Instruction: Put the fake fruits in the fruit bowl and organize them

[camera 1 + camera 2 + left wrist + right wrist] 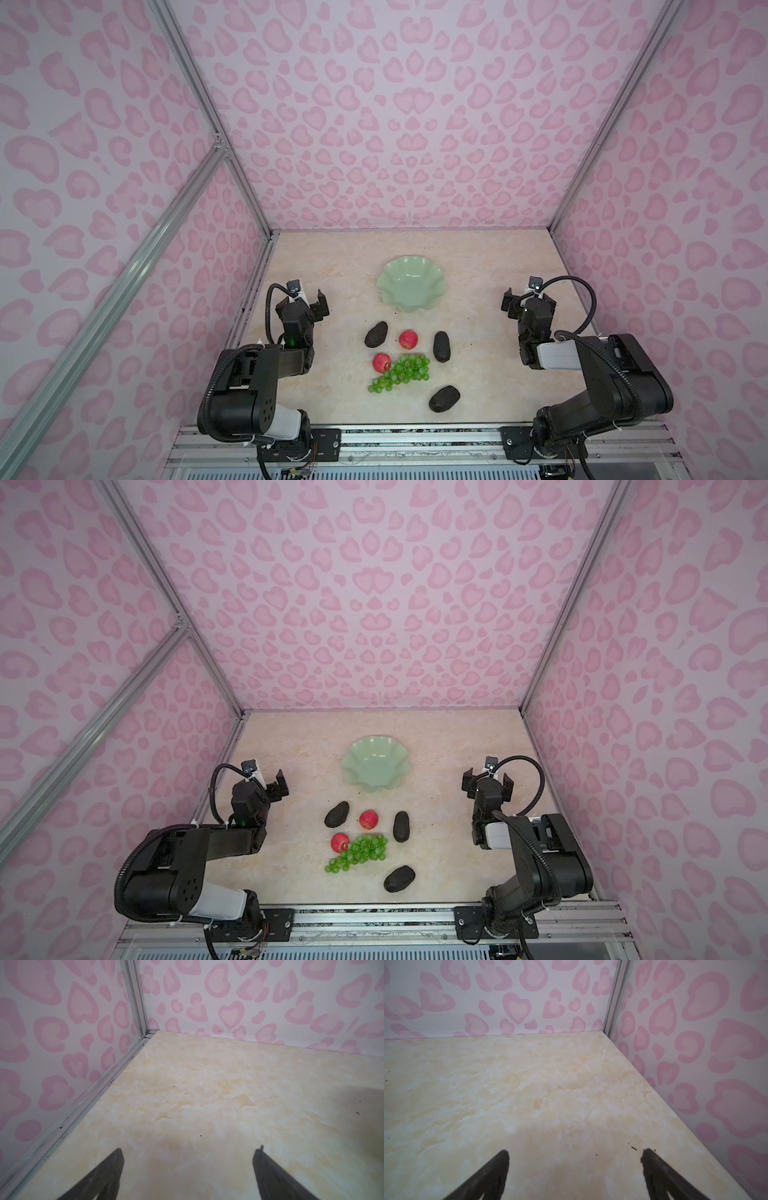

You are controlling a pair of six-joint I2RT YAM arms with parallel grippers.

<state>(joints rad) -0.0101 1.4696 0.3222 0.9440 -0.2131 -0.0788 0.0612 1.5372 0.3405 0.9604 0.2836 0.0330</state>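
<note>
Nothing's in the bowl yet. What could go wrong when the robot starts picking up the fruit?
The grapes lie against an apple, so lifting either may drag the other. The bowl looks shallow, so round fruit could roll back out.

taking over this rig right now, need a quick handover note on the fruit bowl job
Left gripper: open, empty, over bare table on the left side.
Right gripper: open, empty, over bare table on the right side.
Fruit bowl: empty, mid-table, on the far side of the fruit.
Fruit: all on the table between the bowl and the arm bases: three avocados, two apples, and the grape bunch right beside the nearer apple.
Done: nothing is in the bowl yet.
Left: move all six pieces into the bowl, then arrange them.
</note>
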